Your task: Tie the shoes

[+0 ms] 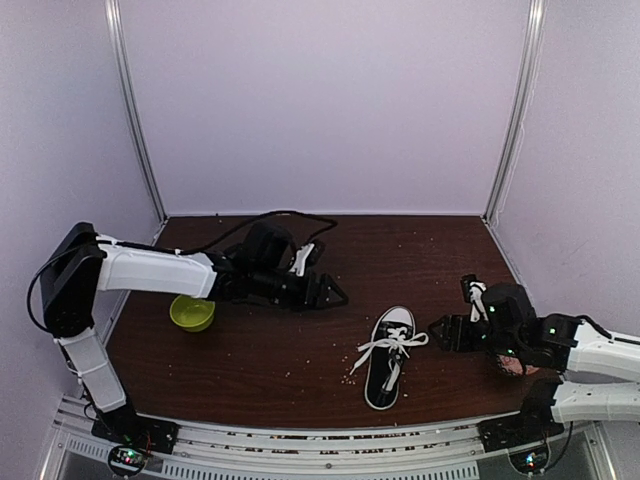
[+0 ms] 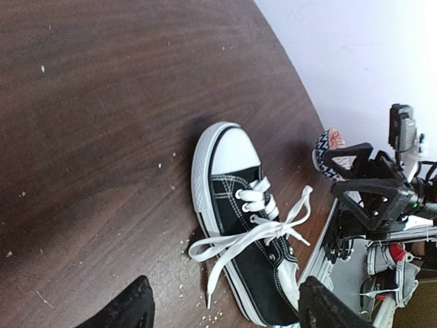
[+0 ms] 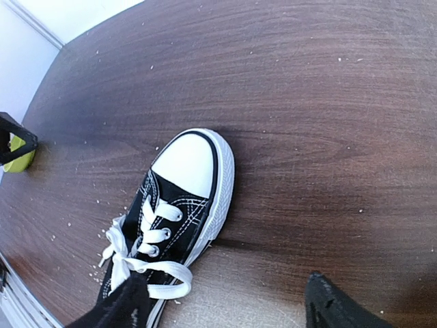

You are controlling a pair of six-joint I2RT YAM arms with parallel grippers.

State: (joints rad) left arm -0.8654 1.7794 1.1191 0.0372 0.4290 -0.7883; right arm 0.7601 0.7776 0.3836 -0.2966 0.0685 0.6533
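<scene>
Toward the lower right of the overhead frame, the sneaker [image 1: 388,360] lies flat on the dark wood-grain surface [image 1: 260,370]. Its toe cap points up the frame. It sits between my two grippers and touches neither. My left gripper [image 1: 335,293] hangs up and to the left of it, fingers spread with nothing between them. My right gripper [image 1: 440,333] sits just right of the toe, likewise spread and empty.

Only the overhead view shows the whole lime-green bowl [image 1: 192,312], round and glossy, beside my left forearm at centre left. My right wrist camera catches just a sliver of it at its left edge. My left wrist camera shows a patterned container [image 2: 330,152] with a blue-and-white zigzag band and a reddish inside, behind my right gripper at the right of the frame. What it holds I cannot tell.

Both wrist views bring out the shoe's make. It is black woven canvas with white stitching, small eyelets and a smooth white rubber toe cap, and a thin black line edges its textured white sole wall. Flat white laces [image 2: 249,236] cross the eyelets and their loose ends spill over both sides, one trailing onto the wood at lower centre of the left wrist frame. Whether they are knotted I cannot tell. Pale crumbs [image 3: 102,202] speckle the surface around the shoe.
</scene>
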